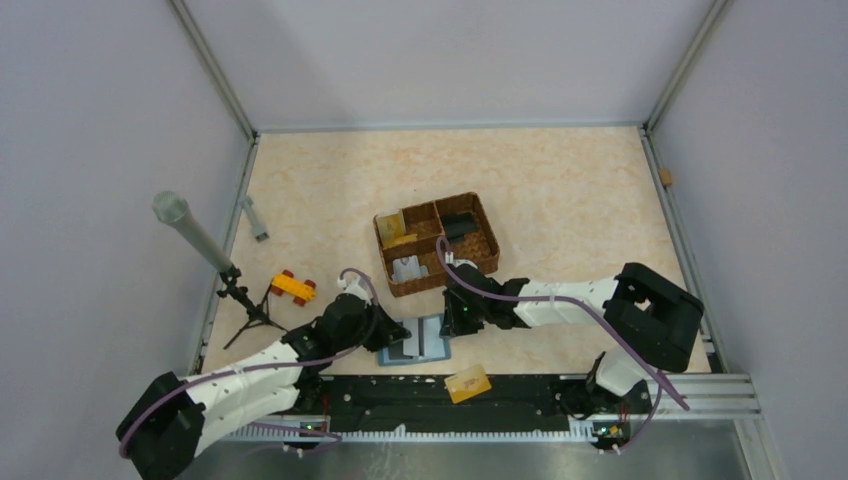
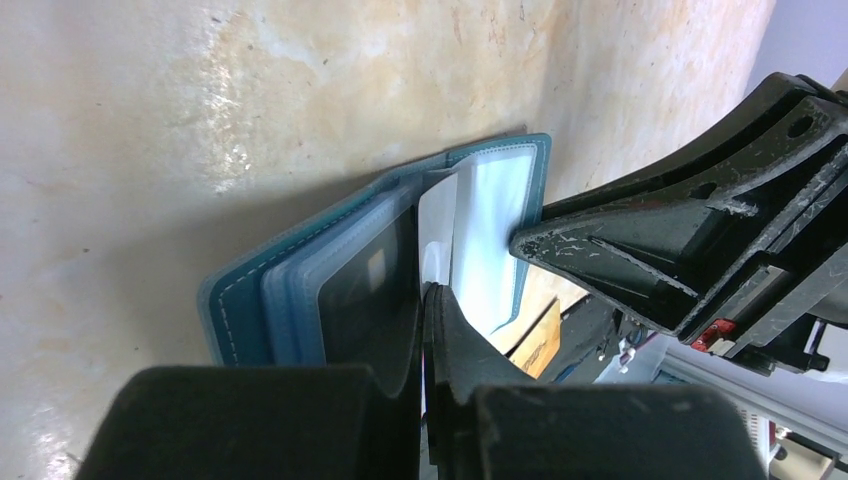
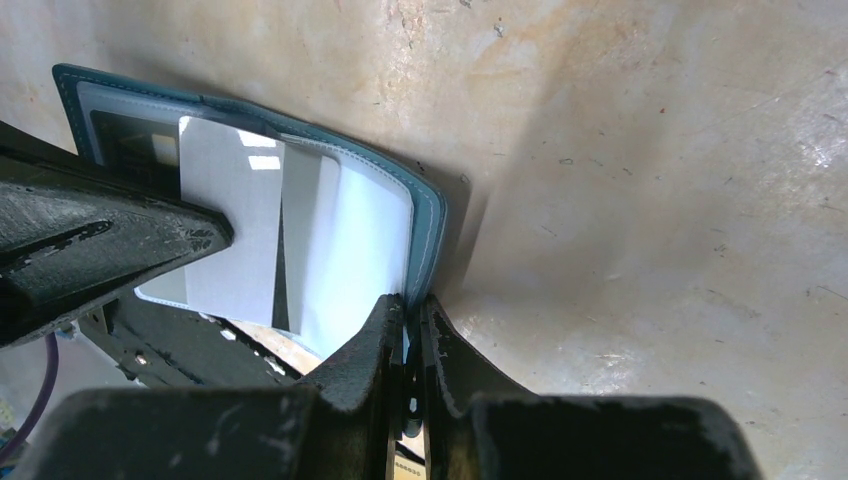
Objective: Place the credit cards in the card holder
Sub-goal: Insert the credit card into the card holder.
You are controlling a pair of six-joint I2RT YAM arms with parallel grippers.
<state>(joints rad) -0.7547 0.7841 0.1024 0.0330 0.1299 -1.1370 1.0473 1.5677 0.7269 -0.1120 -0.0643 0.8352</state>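
Beige marbled table (image 1: 580, 200) is sitting between pale walls, and the card holder (image 1: 425, 340) is lying open on it near the front edge, between the two arms. Its teal cover is facing down and its lighter blue inside is facing up.

A white card (image 2: 437, 215) is resting against that inside, close to the fold; I cannot tell whether its far end is sitting in a sleeve. The left gripper (image 2: 425, 300) is pinching the near end of this card, its jaws pressed together on it. The right gripper (image 3: 408, 305) is clamping the edge of the holder's right-hand flap, jaws narrow with only the flap between them. The two grippers are facing each other across the open holder.

An orange card (image 1: 467, 383) is lying just in front of the holder, on the black rail (image 1: 400, 400) at the table's near edge and apart from both grippers.

Behind the holder, a brown wicker basket (image 1: 487, 232) with compartments is standing near the table's middle. A yellow-and-red toy block (image 1: 293, 287) is sitting to the left, beside a small black tripod (image 1: 245, 305).
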